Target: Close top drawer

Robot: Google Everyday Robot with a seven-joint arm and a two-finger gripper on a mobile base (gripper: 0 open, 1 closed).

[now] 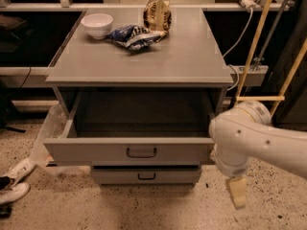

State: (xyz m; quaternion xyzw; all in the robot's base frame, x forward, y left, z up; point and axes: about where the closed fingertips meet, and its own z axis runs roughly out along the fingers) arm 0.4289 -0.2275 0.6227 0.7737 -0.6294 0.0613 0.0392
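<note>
Camera view: top drawer standing out from under the tabletop
We see plain grey inside, dark loop handle mid-front; gripper hangs low by its right front corner, grip state we can't tell

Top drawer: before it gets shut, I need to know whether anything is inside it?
The wide grey top drawer shows only bare grey floor; its front panel hides the nearest strip. The robot's tool hangs low beside the drawer's right front corner.
</note>
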